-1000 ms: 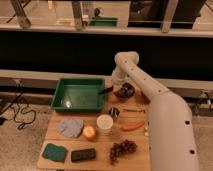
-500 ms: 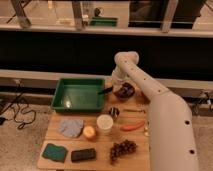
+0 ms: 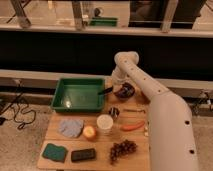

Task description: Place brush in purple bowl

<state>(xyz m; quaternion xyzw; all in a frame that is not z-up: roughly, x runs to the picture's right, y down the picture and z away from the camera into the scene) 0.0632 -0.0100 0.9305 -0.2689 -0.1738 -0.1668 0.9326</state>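
The purple bowl (image 3: pixel 125 92) sits at the back of the wooden table (image 3: pixel 100 145), just right of the green tray. The brush (image 3: pixel 106 91) shows as a slim black handle lying slantwise between the tray's right rim and the bowl; its pale head is hidden near the bowl and gripper. My gripper (image 3: pixel 117 86) hangs from the white arm (image 3: pixel 150 95), which reaches in from the lower right. It sits low over the bowl's left edge, at the inner end of the brush handle.
A large green rectangular tray (image 3: pixel 67 95) fills the back left. In front stand a white cup (image 3: pixel 104 122), a small metal cup (image 3: pixel 114 112), a thin metal utensil (image 3: pixel 134 111), a carrot (image 3: pixel 132 126), grapes (image 3: pixel 122 148), a round fruit (image 3: pixel 89 132), a grey cloth (image 3: pixel 71 127) and a green sponge (image 3: pixel 54 152).
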